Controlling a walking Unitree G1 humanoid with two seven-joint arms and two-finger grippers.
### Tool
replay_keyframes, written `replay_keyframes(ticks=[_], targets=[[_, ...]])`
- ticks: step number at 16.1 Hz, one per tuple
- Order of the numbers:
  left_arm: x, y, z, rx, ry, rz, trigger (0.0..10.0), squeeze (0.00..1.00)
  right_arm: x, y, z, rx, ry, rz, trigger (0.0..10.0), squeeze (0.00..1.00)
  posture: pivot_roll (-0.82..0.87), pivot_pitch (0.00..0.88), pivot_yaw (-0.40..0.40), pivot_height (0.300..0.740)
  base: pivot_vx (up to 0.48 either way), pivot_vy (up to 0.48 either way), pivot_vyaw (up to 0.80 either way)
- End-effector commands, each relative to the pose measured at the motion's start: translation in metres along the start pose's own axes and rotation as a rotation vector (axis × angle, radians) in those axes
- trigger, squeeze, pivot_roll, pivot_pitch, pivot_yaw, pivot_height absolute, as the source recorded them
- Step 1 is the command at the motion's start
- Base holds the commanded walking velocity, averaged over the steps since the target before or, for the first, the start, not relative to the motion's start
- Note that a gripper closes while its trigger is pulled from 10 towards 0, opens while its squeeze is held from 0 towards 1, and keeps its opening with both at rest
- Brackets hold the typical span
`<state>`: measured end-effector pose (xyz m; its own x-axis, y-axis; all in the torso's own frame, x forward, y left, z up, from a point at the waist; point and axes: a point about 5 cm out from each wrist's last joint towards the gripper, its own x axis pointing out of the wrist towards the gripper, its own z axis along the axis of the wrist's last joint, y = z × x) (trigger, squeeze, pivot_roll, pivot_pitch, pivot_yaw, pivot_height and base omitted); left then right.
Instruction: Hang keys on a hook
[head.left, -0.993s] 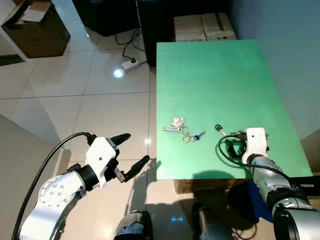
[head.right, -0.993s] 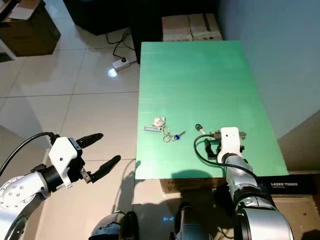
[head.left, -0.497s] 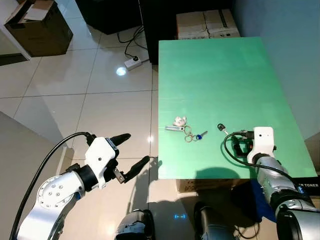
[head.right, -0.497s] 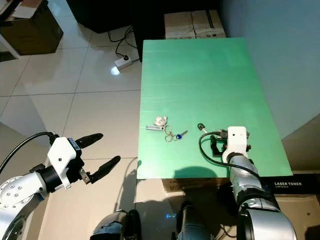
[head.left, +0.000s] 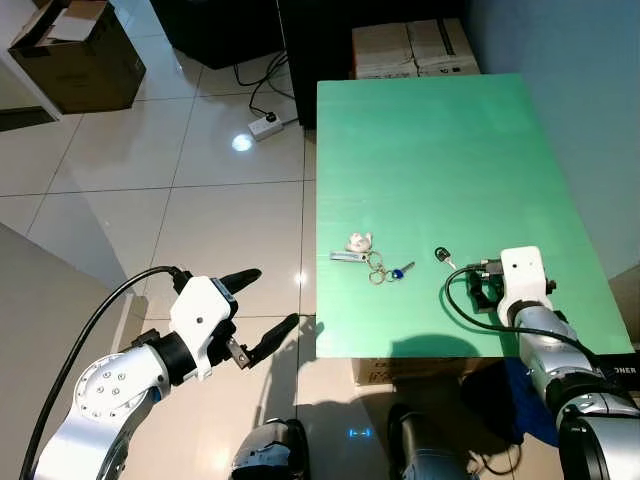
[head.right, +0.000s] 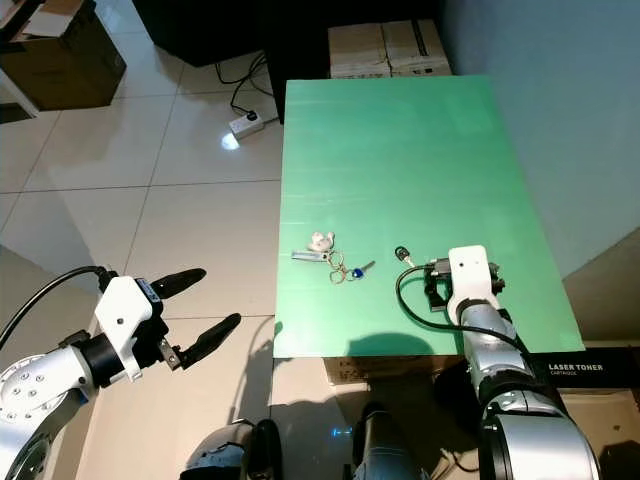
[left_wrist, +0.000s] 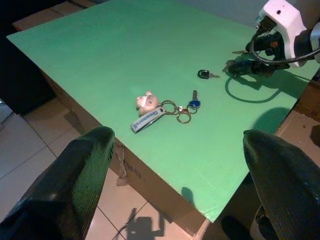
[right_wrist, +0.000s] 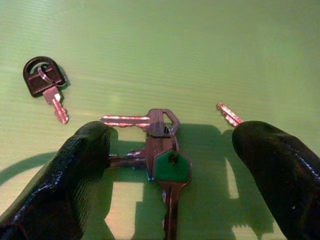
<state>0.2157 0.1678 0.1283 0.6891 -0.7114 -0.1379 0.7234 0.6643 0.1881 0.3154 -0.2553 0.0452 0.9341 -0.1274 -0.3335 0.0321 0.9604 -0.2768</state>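
Now we hover right gripper, fingers apart, over key bunch on green table. We should lower squarely, straddle ring, pinch firmly. Left gripper spread, idle beside table.

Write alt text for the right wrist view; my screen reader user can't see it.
The right pincer, fingers open, straddles a bunch of silver keys with a green-headed key on the green table top. A small black-headed key lies apart, nearby.
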Motion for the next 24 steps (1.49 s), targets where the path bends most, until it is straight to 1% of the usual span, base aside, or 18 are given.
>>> replay_keyframes(ticks=[1,2,3,4,5,6,7,8,9,10,11,12,24], targets=[[-0.0051,-0.0001,-0.0011,0.005,0.02,0.006,10.0,0.0,-0.0013,0.0003,-0.0042,-0.008,0.011,0.0,10.0,0.0,0.12,0.24,0.105,0.74,0.0,0.0,0.0],[-0.0062,-0.0002,-0.0013,0.006,0.023,0.007,10.0,0.0,-0.0011,0.0005,-0.0038,0.007,0.01,0.004,10.0,0.0,0.13,0.239,0.105,0.74,0.0,0.0,0.0],[-0.0069,-0.0005,-0.0015,0.007,0.026,0.008,10.0,0.0,-0.0011,0.0012,-0.0046,0.011,0.018,0.012,8.3,0.0,0.13,0.238,0.106,0.74,0.0,0.0,0.0],[-0.0071,-0.0006,-0.0014,0.008,0.027,0.007,10.0,0.0,-0.0011,0.0022,-0.0053,0.015,0.023,0.022,7.5,0.0,0.13,0.238,0.106,0.74,0.0,0.0,0.0],[-0.0077,-0.0005,-0.0013,0.009,0.028,0.007,10.0,0.0,-0.0011,0.0036,-0.0058,0.016,0.026,0.033,5.4,0.0,0.14,0.24,0.107,0.74,0.0,0.0,0.0],[-0.0083,-0.0005,-0.0012,0.011,0.03,0.007,10.0,0.0,-0.0011,0.0046,-0.006,0.018,0.028,0.04,4.5,0.0,0.14,0.241,0.108,0.74,0.0,0.0,0.0],[-0.0086,-0.0007,-0.0011,0.012,0.032,0.006,10.0,0.0,-0.0009,0.005,-0.0059,0.024,0.029,0.042,4.0,0.0,0.14,0.243,0.109,0.74,0.0,0.0,0.0],[-0.0088,-0.0007,-0.0011,0.012,0.032,0.005,10.0,0.0,-0.0008,0.0051,-0.0059,0.028,0.03,0.043,4.0,0.0,0.14,0.243,0.109,0.74,0.0,0.0,0.0],[-0.0089,-0.0014,-0.0011,0.014,0.034,0.003,10.0,0.0,-0.0007,0.005,-0.0062,0.029,0.037,0.043,2.5,0.0,0.14,0.243,0.107,0.74,0.0,0.0,0.0],[-0.0089,-0.0016,-0.001,0.014,0.034,0.003,10.0,0.0,-0.0006,0.0051,-0.0064,0.027,0.041,0.045,1.3,0.0,0.14,0.241,0.106,0.74,0.0,0.0,0.0],[-0.0087,-0.0018,-0.001,0.014,0.035,0.002,10.0,0.0,-0.0005,0.0051,-0.0065,0.027,0.042,0.046,0.5,0.0,0.14,0.242,0.105,0.74,0.0,0.0,0.0],[-0.0085,-0.0021,-0.0009,0.015,0.035,0.001,10.0,0.0,-0.0006,0.0049,-0.0068,0.027,0.046,0.048,0.0,0.0,0.14,0.24,0.103,0.74,0.0,0.0,0.0],[-0.0081,-0.0031,-0.0027,0.016,0.035,0.015,10.0,0.0,0.0007,0.0055,-0.0055,0.033,0.06,0.054,0.0,0.0,0.13,0.23,0.085,0.74,0.0,0.0,0.0]])
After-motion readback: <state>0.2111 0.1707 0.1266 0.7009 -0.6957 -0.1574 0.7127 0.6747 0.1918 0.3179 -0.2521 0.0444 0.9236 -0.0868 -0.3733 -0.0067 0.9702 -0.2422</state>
